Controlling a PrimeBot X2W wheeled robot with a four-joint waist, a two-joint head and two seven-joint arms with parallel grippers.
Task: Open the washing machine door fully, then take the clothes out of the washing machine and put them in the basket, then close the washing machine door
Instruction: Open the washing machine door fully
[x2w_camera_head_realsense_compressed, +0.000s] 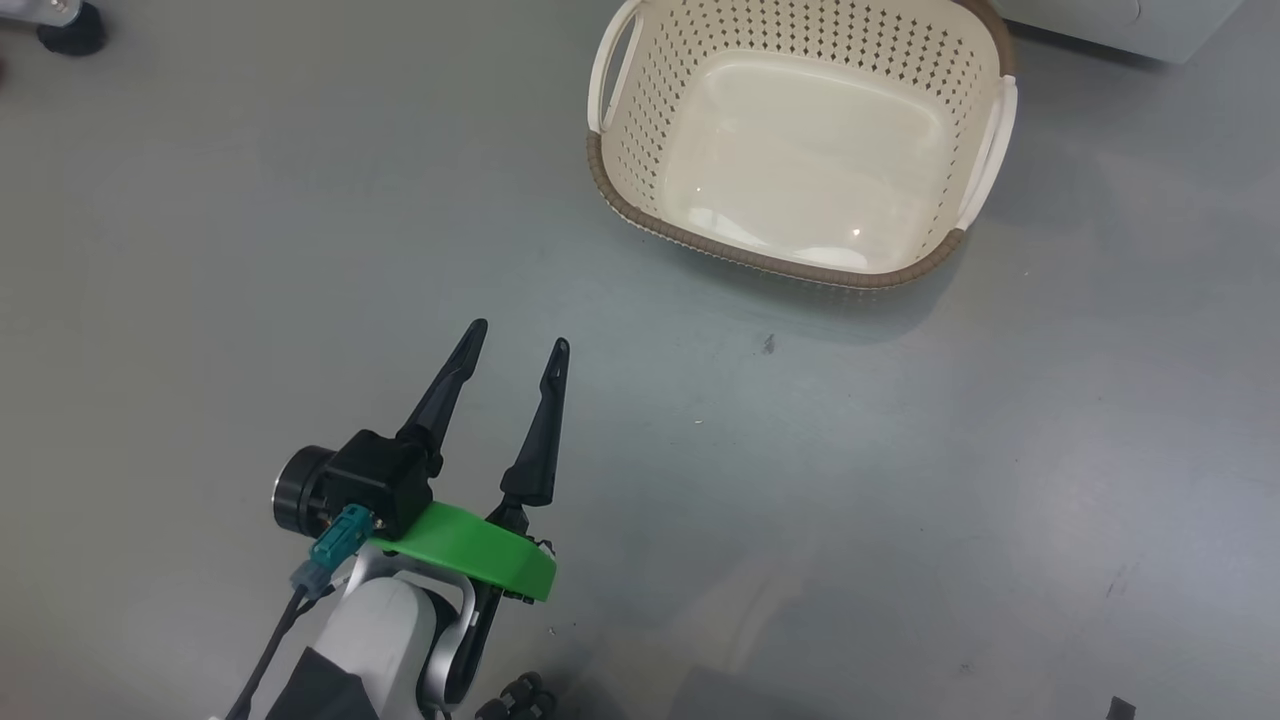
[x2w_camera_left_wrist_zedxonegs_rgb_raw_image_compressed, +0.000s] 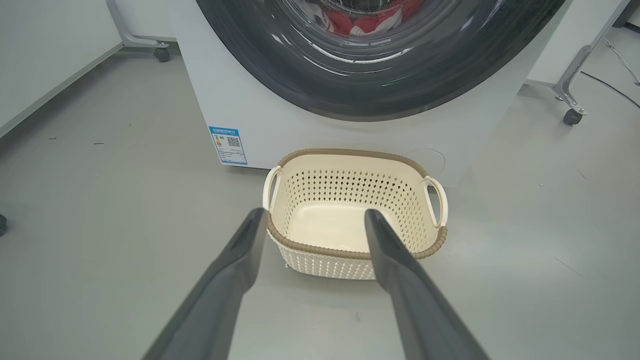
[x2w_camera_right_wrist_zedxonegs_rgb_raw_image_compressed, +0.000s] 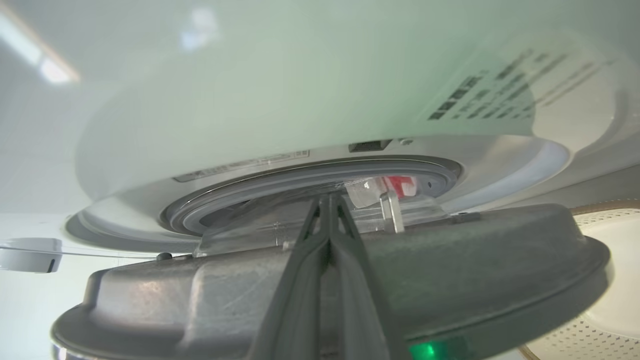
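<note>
The washing machine (x2w_camera_left_wrist_zedxonegs_rgb_raw_image_compressed: 280, 120) stands white behind the basket (x2w_camera_left_wrist_zedxonegs_rgb_raw_image_compressed: 350, 152), its glossy black door (x2w_camera_left_wrist_zedxonegs_rgb_raw_image_compressed: 380, 90) showing red clothes (x2w_camera_left_wrist_zedxonegs_rgb_raw_image_compressed: 360, 20) through the glass. My left gripper (x2w_camera_left_wrist_zedxonegs_rgb_raw_image_compressed: 315, 212) hangs open over the floor short of the basket (x2w_camera_head_realsense_compressed: 800, 265), nothing between its fingers; the head view shows this gripper (x2w_camera_head_realsense_compressed: 519, 335) at lower left. In the right wrist view the door (x2w_camera_right_wrist_zedxonegs_rgb_raw_image_compressed: 475, 260) stands ajar, grey inner side toward me. My right gripper (x2w_camera_right_wrist_zedxonegs_rgb_raw_image_compressed: 328, 197) is shut, fingers pressed together along it. Beyond lie the grey gasket (x2w_camera_right_wrist_zedxonegs_rgb_raw_image_compressed: 310, 172) and red clothes (x2w_camera_right_wrist_zedxonegs_rgb_raw_image_compressed: 400, 185).
A blue label sticker (x2w_camera_left_wrist_zedxonegs_rgb_raw_image_compressed: 229, 145) marks the washer's lower left front. Frame legs on casters stand at the left (x2w_camera_left_wrist_zedxonegs_rgb_raw_image_compressed: 161, 54) and the right (x2w_camera_left_wrist_zedxonegs_rgb_raw_image_compressed: 572, 117) of the machine. A dark foot (x2w_camera_head_realsense_compressed: 70, 30) rests at the floor's far left. A pale wall (x2w_camera_left_wrist_zedxonegs_rgb_raw_image_compressed: 40, 60) runs along the left.
</note>
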